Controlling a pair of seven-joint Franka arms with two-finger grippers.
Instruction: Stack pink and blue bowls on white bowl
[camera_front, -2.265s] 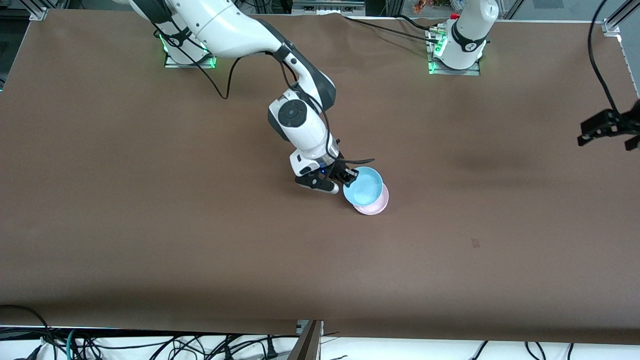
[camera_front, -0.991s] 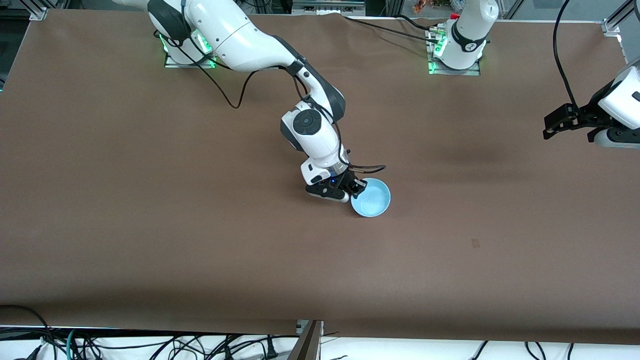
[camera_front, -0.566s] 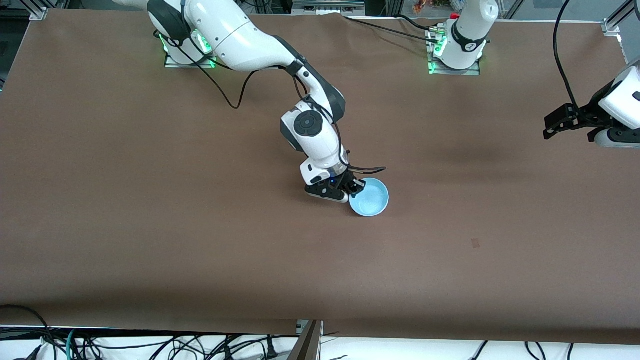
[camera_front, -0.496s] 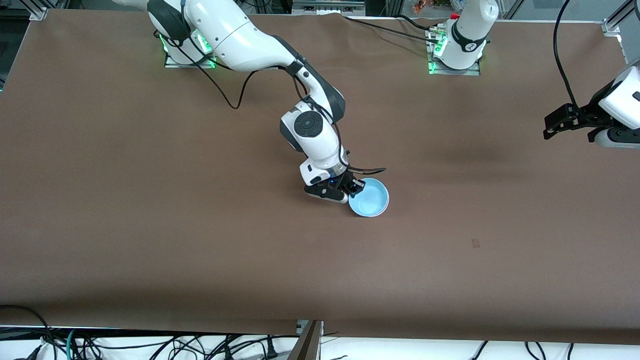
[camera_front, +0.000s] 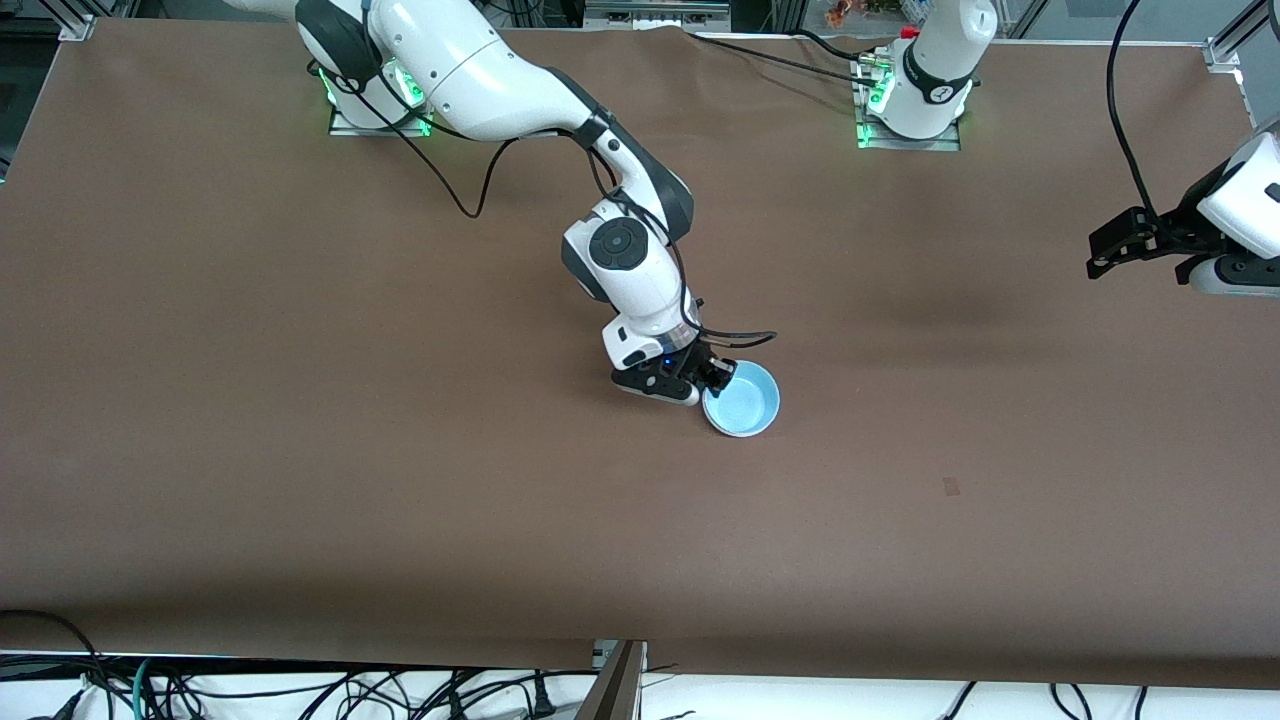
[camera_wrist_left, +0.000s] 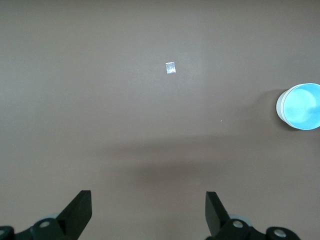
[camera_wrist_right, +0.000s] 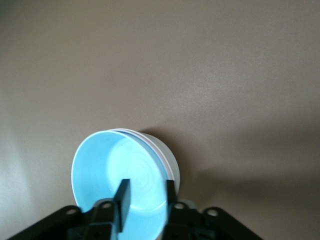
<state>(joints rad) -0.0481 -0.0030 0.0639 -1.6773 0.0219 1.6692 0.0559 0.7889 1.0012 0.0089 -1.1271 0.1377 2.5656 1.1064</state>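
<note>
Two arms show, and only the right one is at the bowls. Its gripper (camera_front: 714, 376) is down at the stack near the middle of the brown table (camera_front: 300, 450), at the ten o'clock rim of the blue bowl (camera_front: 745, 402) as the front view shows it. In the right wrist view the gripper (camera_wrist_right: 146, 197) straddles that rim. One finger is inside the blue bowl (camera_wrist_right: 110, 170) and the other is outside the stack. The fingers are parted, with blue wall showing between the inner finger and the rim, so they are not pinching it.

The blue bowl sits nested on top. Just outside its rim runs a thin edge of the pink bowl (camera_wrist_right: 156, 145), and under both is the pale wall of the white bowl (camera_wrist_right: 174, 167). The stack rests upright on the table.

A small scrap of tape (camera_front: 950, 486) lies at about four o'clock from the stack, well apart from it.

The left arm waits. Its gripper (camera_front: 1100, 262) hangs over the table's three o'clock end, fingers spread wide (camera_wrist_left: 147, 210). Its wrist view shows the tape (camera_wrist_left: 170, 67) and the stack (camera_wrist_left: 302, 106) far off
</note>
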